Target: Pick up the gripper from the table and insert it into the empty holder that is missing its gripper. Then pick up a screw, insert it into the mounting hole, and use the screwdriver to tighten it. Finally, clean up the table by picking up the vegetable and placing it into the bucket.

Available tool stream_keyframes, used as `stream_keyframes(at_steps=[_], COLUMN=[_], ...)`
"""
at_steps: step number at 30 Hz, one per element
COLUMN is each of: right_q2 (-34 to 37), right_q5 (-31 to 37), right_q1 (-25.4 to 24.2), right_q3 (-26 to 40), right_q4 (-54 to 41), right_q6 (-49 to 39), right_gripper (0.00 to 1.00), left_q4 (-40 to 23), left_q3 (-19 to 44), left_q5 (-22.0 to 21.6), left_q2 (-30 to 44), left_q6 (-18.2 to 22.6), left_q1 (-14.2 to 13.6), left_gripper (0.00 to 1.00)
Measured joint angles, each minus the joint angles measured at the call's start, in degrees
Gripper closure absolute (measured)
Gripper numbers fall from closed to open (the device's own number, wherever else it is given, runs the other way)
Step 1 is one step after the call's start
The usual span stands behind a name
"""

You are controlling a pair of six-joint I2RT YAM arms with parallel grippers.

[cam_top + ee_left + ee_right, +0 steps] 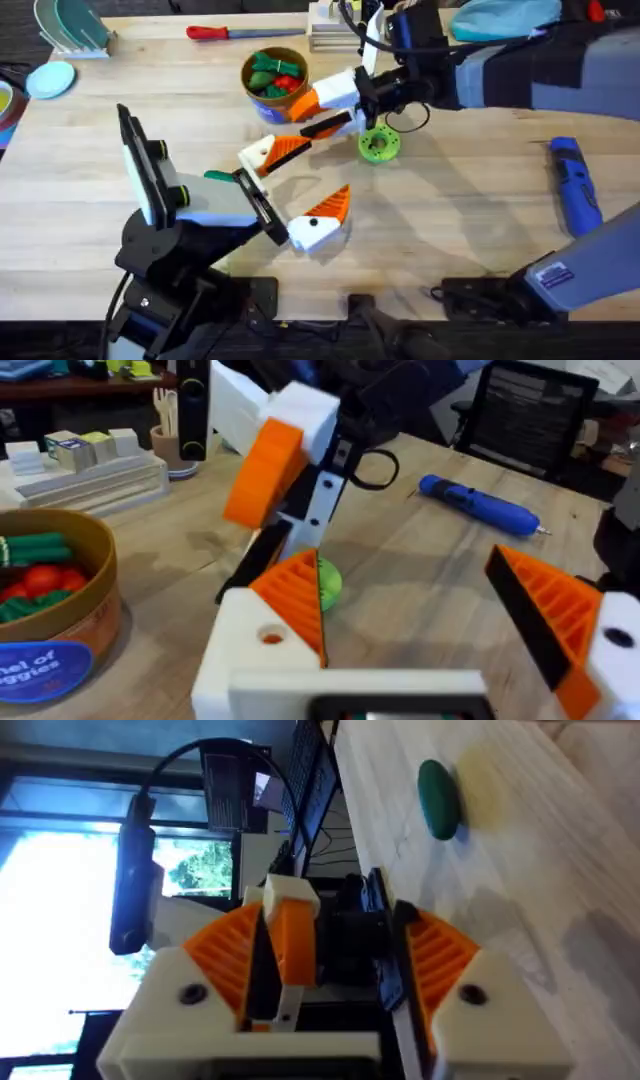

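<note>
The bucket [273, 92] stands at the far middle of the table [450, 220] and holds red and green vegetables. The right pincer [325, 100] hangs just beside the bucket, on its right-arm side, with the arm reaching in from that side. Its jaws stand at a narrow setting and hold nothing. The black part seen through the gap is the left arm behind. The left pincer [300, 185] sits nearer the arm bases than the bucket, low over the table. Its jaws are spread wide with nothing between them. A green disc [378, 145] lies on the table near the bucket, just past the right pincer. The blue screwdriver [575, 185] lies well apart from the bucket, toward the right-arm edge of the table. A red-handled driver [225, 32] lies beyond the bucket at the far edge. A green vegetable [217, 175] lies on the table beside the left arm, nearer the bases than the bucket.
</note>
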Motion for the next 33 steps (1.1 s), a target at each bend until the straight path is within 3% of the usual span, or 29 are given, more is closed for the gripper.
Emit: stream_keyframes(at_steps=[3,4,13,18,25,30,33], right_q2=[-0.01,-0.01,-0.97,-6.44,-13.97,-14.48,-14.46], right_q5=[0.84,1.48,13.88,24.43,47.62,59.67,65.40], right_q1=[-0.99,-1.66,-9.00,-9.65,-6.31,-0.51,2.87], right_q3=[0.00,0.00,0.01,2.00,5.99,6.12,6.12], right_q4=[1.87,2.46,2.04,-12.36,-34.32,-44.68,-46.14], right_q6=[-0.18,-0.27,-4.97,-13.15,-27.08,-31.24,-32.30], right_gripper=[0.051,0.033,0.019,0.017,0.014,0.012,0.011], left_q4=[-0.01,-0.02,-0.85,-1.31,-1.31,-1.31,-1.31], left_q3=[0.00,0.00,0.00,0.00,0.00,0.00,0.00], left_q5=[0.02,0.02,0.88,1.49,1.82,1.99,2.12], left_q2=[0.01,-0.01,0.01,0.01,0.01,0.00,0.01], left_q6=[0.00,0.01,0.82,3.69,5.08,5.40,5.40], left_q1=[0.00,0.00,0.00,0.00,0.00,0.00,0.00], left_gripper=[0.008,0.009,0.008,0.008,0.008,0.008,0.008])
